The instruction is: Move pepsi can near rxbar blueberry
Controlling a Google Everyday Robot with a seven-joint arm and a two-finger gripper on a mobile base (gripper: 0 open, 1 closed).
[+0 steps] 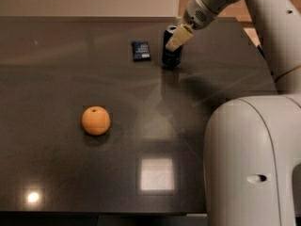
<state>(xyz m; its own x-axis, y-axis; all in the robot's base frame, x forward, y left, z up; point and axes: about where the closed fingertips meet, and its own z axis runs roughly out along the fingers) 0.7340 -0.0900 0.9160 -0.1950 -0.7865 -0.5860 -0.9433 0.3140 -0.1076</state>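
Observation:
The pepsi can (170, 53), dark blue with a silver top, stands upright on the dark table (70, 173) at the back, a little right of centre. My gripper (175, 40) comes down from the upper right and is shut on the can's upper part; one pale finger (179, 36) crosses its front. The rxbar blueberry (140, 50), a small flat navy wrapper, lies just left of the can with a narrow gap between them.
An orange fruit (96, 120) sits on the table at the left front. My white arm and its base (254, 164) fill the right side. The table's right edge runs behind the arm.

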